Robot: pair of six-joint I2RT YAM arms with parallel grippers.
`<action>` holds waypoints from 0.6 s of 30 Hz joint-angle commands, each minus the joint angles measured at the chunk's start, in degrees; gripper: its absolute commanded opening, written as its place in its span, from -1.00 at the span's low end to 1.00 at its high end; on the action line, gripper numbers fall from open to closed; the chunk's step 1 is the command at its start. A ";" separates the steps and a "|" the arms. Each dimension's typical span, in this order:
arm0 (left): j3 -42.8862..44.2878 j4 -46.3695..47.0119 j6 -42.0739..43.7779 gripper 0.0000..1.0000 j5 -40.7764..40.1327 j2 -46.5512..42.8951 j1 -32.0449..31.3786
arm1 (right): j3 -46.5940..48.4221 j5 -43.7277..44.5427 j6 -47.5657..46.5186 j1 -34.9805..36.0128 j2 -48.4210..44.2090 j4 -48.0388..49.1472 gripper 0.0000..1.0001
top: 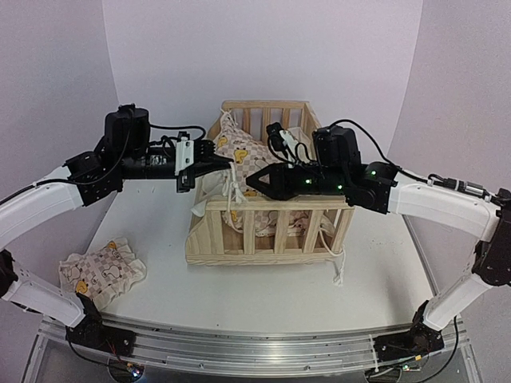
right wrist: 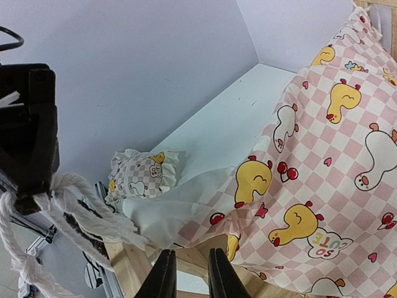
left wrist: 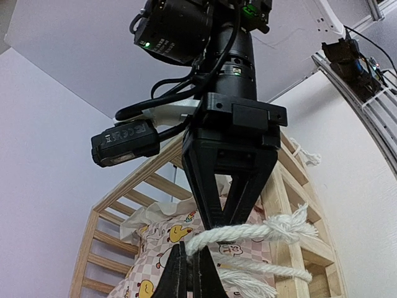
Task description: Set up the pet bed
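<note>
Counted one frame (top: 263, 239), one cushion (top: 239, 148) draped in it, one pillow (top: 100, 271) at table's (top: 263, 295) near-left corner. Found left fingers (left wrist: 177, 276) clamping one string (left wrist: 248, 233), right fingers (right wrist: 162, 276) parted, empty.

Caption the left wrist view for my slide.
Left claw shut on a white tie string before the slatted pine frame.

Pale lilac walls (top: 263, 48) behind the left pincer (top: 226, 163) and right pincer (top: 251, 180); white table (top: 255, 295) beneath them, under soft even light

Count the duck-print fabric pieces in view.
2: the large cushion draped in the pine frame, and a small pillow on the table, near-left. More could be hidden under the cushion.
</note>
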 commanded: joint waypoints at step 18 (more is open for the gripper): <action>5.34 6.58 -9.41 -1.00 -1.50 4.35 0.34 | -3.36 -13.97 1.17 0.34 0.40 14.01 -0.53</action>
